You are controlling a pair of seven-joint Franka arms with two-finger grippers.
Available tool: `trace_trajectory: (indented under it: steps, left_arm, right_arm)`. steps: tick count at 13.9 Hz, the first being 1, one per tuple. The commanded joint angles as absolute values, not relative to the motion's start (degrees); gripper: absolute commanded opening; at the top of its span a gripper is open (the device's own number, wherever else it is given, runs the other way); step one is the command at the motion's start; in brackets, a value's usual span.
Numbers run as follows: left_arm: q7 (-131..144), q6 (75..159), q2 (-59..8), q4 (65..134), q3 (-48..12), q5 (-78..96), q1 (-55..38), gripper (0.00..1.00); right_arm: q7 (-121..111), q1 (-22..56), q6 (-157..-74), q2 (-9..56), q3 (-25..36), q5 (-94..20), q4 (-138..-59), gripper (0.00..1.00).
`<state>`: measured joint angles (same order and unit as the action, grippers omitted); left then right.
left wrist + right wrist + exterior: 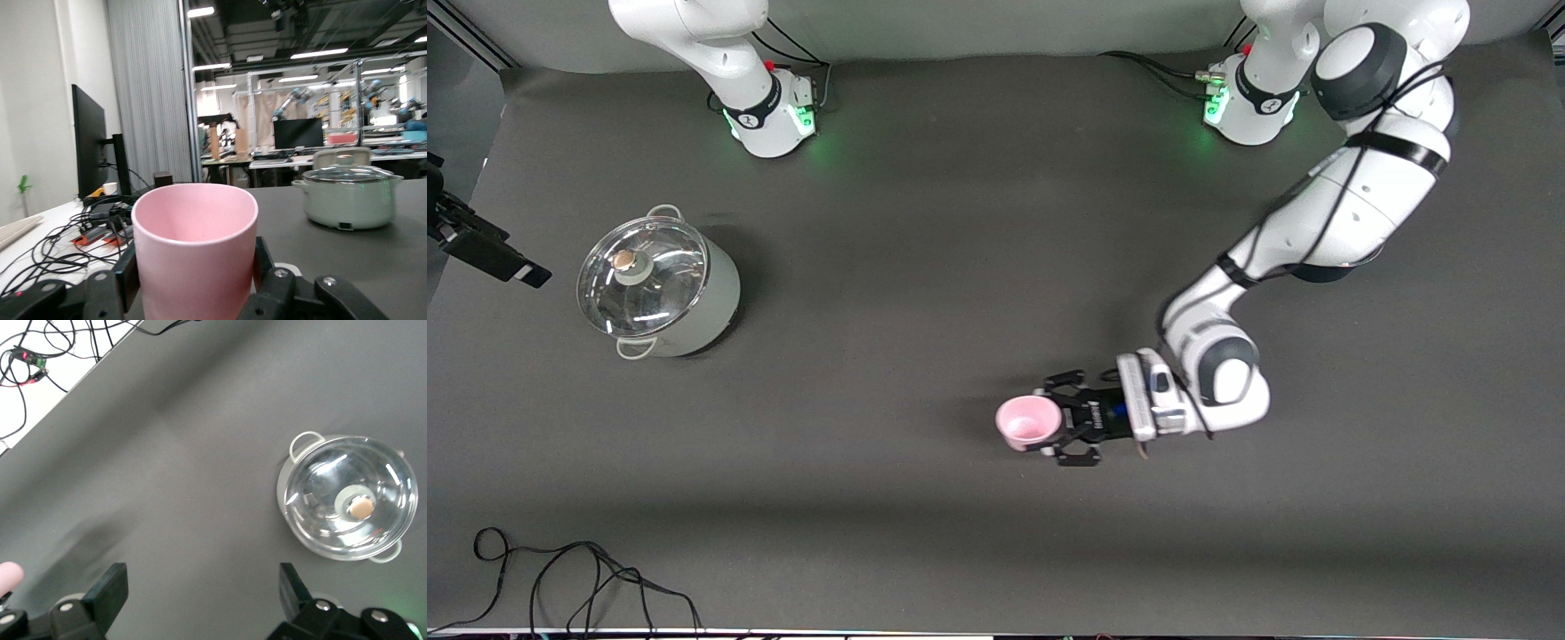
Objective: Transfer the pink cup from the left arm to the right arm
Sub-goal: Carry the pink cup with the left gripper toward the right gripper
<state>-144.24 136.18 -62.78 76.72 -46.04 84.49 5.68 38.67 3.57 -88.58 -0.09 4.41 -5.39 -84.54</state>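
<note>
Pink cup (1029,421) sits upright between the fingers of the left gripper (1060,425), which reaches in from the side at the middle of the table, toward the front camera's edge. Left wrist view confirms it: cup (195,257) fills the foreground with a black finger (125,277) pressed against each side wall, so the jaws are clamped on the cup body below the rim. The cup is lifted off the mat.

Progress, as I read it: the left-arm grasp is done, the handover is not. Right arm shows only its base, lower links and gripper in the front view. Right gripper (200,600) looks straight down at the mat, fingers wide apart, holding nothing. It's over the right arm's end of the table, with the lidded pot (658,282) nearby in its view (347,497).

Left to do: bring the two grippers together, right closes on the cup, left releases.
</note>
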Motion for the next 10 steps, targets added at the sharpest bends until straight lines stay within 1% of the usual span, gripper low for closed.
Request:
trace_trajectory:
  steps: [1, 3, 6, 7, 9, 10]
  left_arm:
    - [-140.2, 147.7, -62.14, 72.35, -50.09, 85.78, 1.07, 0.0]
    - [-136.08, 156.14, -62.14, 66.83, -51.33, 85.78, -4.71, 0.0]
    - [-127.29, 170.55, -62.05, 55.5, -50.45, 85.52, -17.27, 0.0]
    - [-124.66, 173.21, -62.05, 52.59, -49.32, 85.43, -20.62, 0.0]
    - [-120.26, 174.29, -61.88, 49.76, -45.54, 85.34, -25.82, 0.0]
    - [-118.41, 174.55, -61.79, 48.53, -45.01, 85.34, -27.67, 0.0]
  right_arm:
    - [41.75, 3.78, -86.4, -0.26, 2.11, -6.06, -82.62, 1.0]
    - [42.71, 3.78, -86.4, -0.26, 1.5, -6.07, -82.53, 1.0]
    - [48.58, 3.78, -86.48, 0.79, -2.09, -6.15, -81.3, 1.0]
    - [50.69, 4.04, -86.48, 1.49, -3.94, -6.07, -81.04, 1.0]
    - [54.74, 4.92, -87.01, 3.24, -6.23, -5.98, -79.73, 1.0]
    - [56.23, 5.79, -87.19, 4.47, -6.76, -5.98, -78.24, 1.0]
